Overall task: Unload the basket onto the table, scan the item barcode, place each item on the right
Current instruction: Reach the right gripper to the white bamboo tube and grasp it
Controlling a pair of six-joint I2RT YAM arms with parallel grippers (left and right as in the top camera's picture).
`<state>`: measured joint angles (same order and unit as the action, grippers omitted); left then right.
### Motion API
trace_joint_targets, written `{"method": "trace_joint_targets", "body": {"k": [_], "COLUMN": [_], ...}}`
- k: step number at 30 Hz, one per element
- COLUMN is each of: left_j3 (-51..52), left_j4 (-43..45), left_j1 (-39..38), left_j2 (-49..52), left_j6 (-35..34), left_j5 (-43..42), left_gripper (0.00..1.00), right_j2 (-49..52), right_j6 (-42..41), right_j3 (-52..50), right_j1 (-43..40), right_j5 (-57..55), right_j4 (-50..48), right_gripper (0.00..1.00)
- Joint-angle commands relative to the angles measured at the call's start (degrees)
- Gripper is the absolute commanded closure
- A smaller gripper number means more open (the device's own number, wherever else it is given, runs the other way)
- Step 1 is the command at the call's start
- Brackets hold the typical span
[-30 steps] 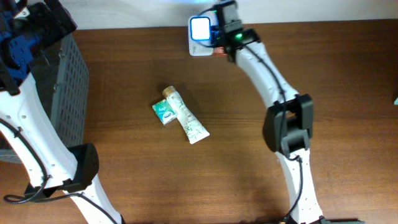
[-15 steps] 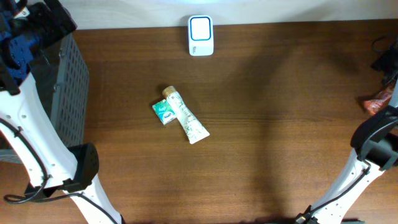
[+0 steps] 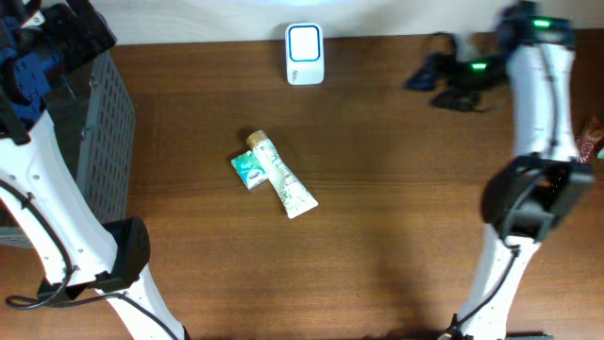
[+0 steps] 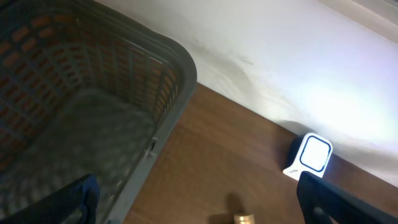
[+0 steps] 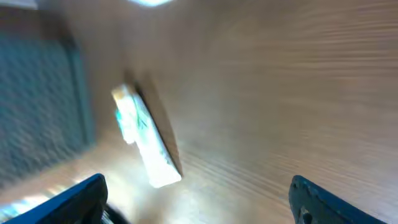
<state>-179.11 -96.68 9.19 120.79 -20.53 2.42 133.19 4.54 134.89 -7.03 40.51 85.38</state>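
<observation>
A white tube with a gold cap [image 3: 283, 181] lies at mid-table with a small green box [image 3: 247, 171] against its left side. The white scanner [image 3: 305, 54] stands at the table's back edge with its window lit. My right gripper [image 3: 436, 79] is a dark blur in the air right of the scanner, open and empty. In the right wrist view the tube [image 5: 147, 140] lies blurred, ahead of the open right gripper [image 5: 205, 202]. My left gripper [image 4: 199, 205] hangs open over the basket's edge, with the scanner [image 4: 309, 155] ahead to its right and the tube's cap [image 4: 244, 218] below.
A grey mesh basket [image 3: 102, 142] fills the left side of the table. A reddish packet [image 3: 593, 138] lies at the far right edge, beside the right arm [image 3: 540, 104]. A pale wall runs behind the table.
My right gripper left the scanner, swung to the far right edge, opened, and came back toward the middle without the reddish packet. The left arm, tube and box have not moved.
</observation>
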Motion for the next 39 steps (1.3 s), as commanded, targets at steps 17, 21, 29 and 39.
{"method": "trace_joint_targets", "body": {"k": [17,21,29,39], "left_j3": [-0.2,-0.2,-0.2,-0.2], "left_j4": [0.0,0.0,0.0,0.0], "left_j1": [0.4,0.4,0.3,0.3], "left_j2": [-0.8,-0.8,-0.8,-0.8], "left_j6": [0.9,0.9,0.9,0.9], "left_j5": [0.4,0.4,0.4,0.4], "left_gripper": [0.01,0.01,0.01,0.01], "right_j2": [-1.0,-0.6,-0.3,-2.1], "right_j6": [-8.0,-8.0,-8.5,-12.6], "right_j3": [-22.3,-25.1,-31.2,-23.7], "right_j1": [36.7,36.8,38.6,38.8], "right_j5": [-21.0,-15.8,-15.4,-30.7], "right_j4": [-34.3,-36.8,-40.6,-41.0], "right_gripper": [0.23,0.29,0.52,0.96]}}
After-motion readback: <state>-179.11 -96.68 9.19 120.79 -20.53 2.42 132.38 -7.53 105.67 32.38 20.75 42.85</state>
